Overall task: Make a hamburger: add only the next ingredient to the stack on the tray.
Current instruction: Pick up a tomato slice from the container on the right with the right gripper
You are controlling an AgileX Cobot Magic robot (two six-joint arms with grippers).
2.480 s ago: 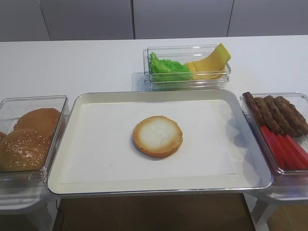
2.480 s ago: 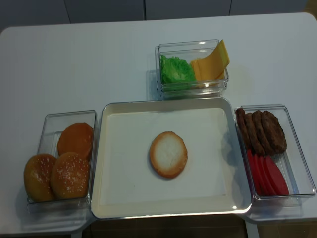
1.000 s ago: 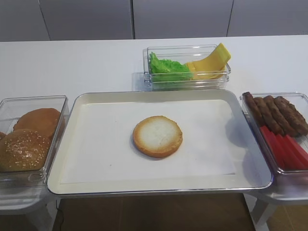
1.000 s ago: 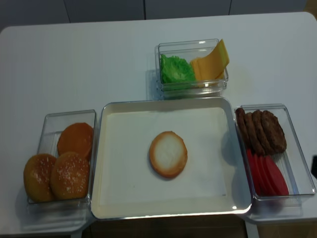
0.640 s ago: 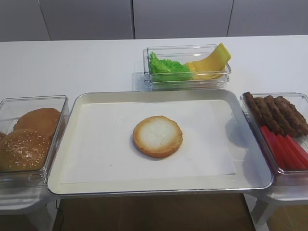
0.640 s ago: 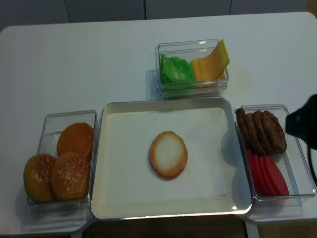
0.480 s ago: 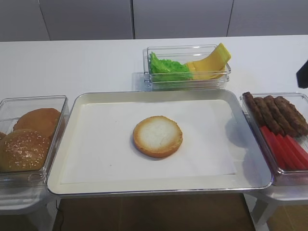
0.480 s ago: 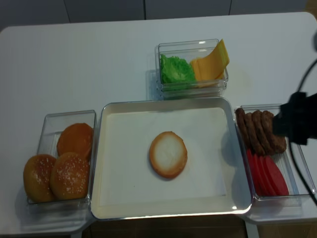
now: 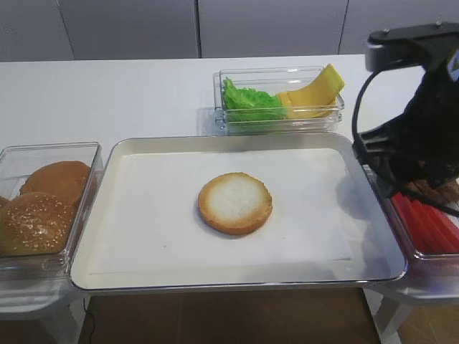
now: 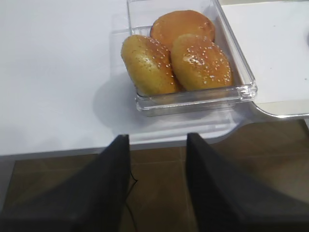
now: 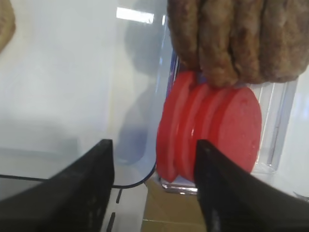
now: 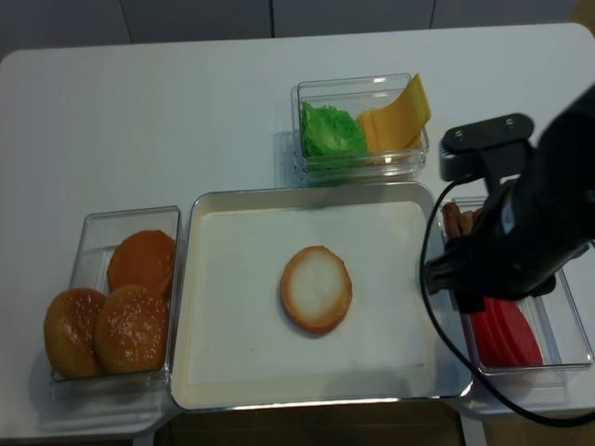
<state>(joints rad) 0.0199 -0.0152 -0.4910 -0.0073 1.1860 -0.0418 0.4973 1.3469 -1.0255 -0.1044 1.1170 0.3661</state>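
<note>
The stack is a lone bun bottom (image 9: 235, 203) (image 12: 316, 289), pale face up, in the middle of the silver tray (image 9: 237, 140) (image 12: 307, 193). Red tomato slices (image 11: 212, 130) (image 9: 430, 231) (image 12: 507, 336) stand overlapped in the near half of the right bin. My right arm (image 9: 419, 136) hangs over that bin. My right gripper (image 11: 153, 145) is open and empty above the bin's left wall, its right finger in front of the slices. My left gripper (image 10: 157, 140) is open and empty, off the table's front edge below the bun bin.
Brown patties (image 11: 236, 38) fill the far half of the right bin. A clear bin of sesame bun tops (image 9: 43, 208) (image 10: 178, 58) stands left of the tray. Behind the tray is a bin with lettuce (image 9: 247, 100) and cheese slices (image 9: 315, 89).
My right arm has come in from the right edge of both high views and now hangs over the right bin, hiding most of the patties. Bun, tray and bins have not moved.
</note>
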